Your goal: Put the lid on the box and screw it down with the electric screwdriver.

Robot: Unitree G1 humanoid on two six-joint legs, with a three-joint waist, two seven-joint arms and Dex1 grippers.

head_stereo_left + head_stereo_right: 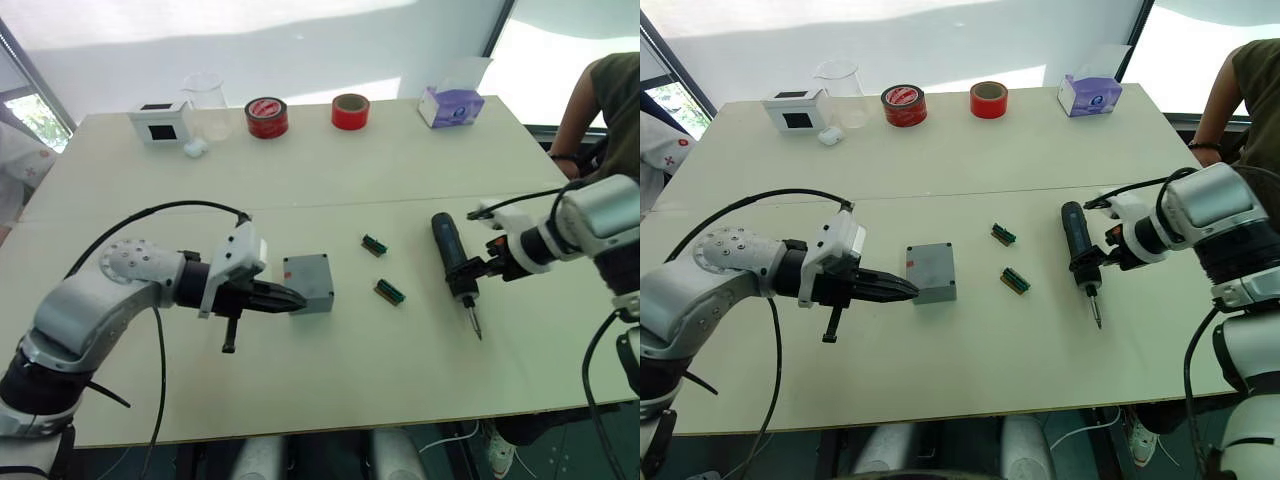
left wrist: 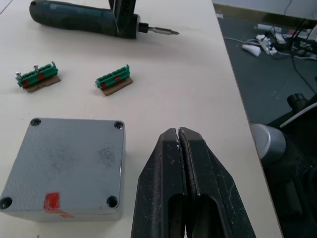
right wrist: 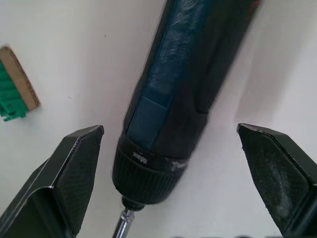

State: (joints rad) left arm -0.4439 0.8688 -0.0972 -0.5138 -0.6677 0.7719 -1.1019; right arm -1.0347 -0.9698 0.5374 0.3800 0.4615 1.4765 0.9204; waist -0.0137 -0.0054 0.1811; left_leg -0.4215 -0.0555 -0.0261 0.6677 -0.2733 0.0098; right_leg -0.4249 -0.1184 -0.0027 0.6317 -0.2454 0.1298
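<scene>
With the lid (image 2: 67,163) already on the box (image 1: 308,283) mid-table, the right gripper (image 3: 173,173), jaws wide astride the electric screwdriver (image 1: 452,255) toward the table's right edge, should close squarely; the left gripper (image 2: 182,144) rests closed, empty.

Left arm (image 1: 95,300): silver-grey rounded shell, with a round joint cap carrying a ring of small holes. Forearm section black, then a white angular wrist block. Black cable arcs from the wrist block back along the arm.

Left gripper (image 2: 181,144): two black fingers, long and tapering, matte, lightly scuffed with pale specks.

Right arm (image 1: 1215,215): same silver-grey shell, black band at the wrist, small red mark near the white wrist housing. Black cable loops over it and another hangs below.

Right gripper (image 3: 171,148): two black fingers, broad and wedge-shaped, inner faces dusty.
</scene>
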